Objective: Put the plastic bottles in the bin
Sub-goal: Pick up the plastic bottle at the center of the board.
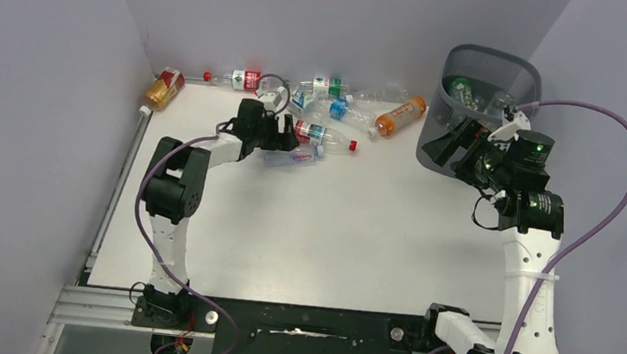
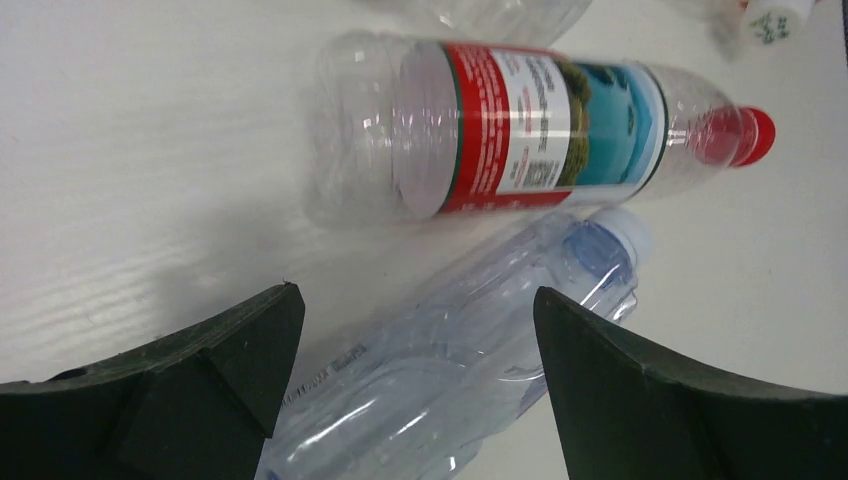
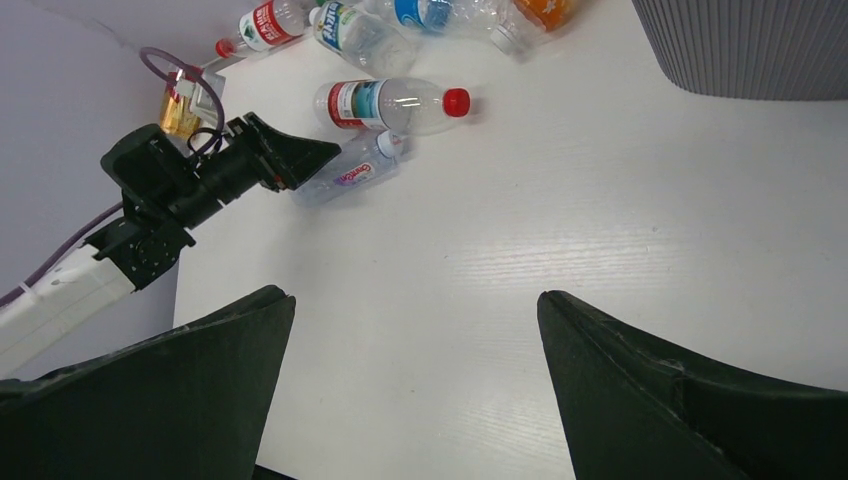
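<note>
Crumpled clear bottle (image 2: 450,360) lay on the table (image 1: 331,231) under the left gripper (image 2: 415,300), below its wide-open fingers, long axis slanting across the gap, cap pointing away. Right gripper (image 3: 415,300), also wide and empty, hung beside the bin (image 1: 496,51).

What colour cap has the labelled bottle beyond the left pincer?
Red cap, best seen in the left wrist view.

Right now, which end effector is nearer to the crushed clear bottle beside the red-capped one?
Left. The left end effector is open above the crushed clear bottle; the right end effector, open too, hangs across the table by the bin.
</note>
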You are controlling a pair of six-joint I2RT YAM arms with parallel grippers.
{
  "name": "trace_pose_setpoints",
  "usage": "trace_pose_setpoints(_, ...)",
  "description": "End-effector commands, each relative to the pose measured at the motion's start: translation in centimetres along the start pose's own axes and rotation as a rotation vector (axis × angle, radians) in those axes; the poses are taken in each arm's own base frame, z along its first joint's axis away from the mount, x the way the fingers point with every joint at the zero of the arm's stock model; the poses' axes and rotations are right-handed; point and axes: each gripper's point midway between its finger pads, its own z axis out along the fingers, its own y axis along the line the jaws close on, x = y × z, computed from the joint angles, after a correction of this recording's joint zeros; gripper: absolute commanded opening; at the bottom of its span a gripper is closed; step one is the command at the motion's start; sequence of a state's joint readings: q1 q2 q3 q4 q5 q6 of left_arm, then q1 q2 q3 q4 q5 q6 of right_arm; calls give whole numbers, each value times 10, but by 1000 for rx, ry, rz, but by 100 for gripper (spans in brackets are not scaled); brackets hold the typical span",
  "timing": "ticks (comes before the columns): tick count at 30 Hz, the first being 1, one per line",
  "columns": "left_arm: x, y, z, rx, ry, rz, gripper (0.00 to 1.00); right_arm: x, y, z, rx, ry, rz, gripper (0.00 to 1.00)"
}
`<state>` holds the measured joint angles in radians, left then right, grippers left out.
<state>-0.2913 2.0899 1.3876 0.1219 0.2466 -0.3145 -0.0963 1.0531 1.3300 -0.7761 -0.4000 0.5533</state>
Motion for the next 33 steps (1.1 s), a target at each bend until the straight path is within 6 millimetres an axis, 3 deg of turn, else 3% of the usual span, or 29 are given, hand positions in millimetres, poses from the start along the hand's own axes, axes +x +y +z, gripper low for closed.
trace_pose_setpoints(1,-8,-26,-19,83,-48,10,85,-6,8,-7,-32,-50,-41,98)
trace_pose_setpoints(7,11,-36,-41,72,-22,21,85,3,8,-8,-44,-43,-25,98)
trace_pose_setpoints(12,27,-57,-59,78,-7,54,85,8,8,-11,-48,-43,-19,98)
trace_pose_setpoints(18,61,-74,-62,21,74,146,85,14,9,-15,-57,-42,-13,98)
trace_pose_setpoints(22,72,-87,-68,-10,88,192,85,18,8,-19,-53,-41,-11,98)
trace_pose_setpoints(28,92,-83,-67,-114,135,245,84,26,9,-24,-61,-34,-5,98)
trace_pose_setpoints(33,99,-79,-66,-157,154,259,74,42,8,-33,-66,-11,-4,99)
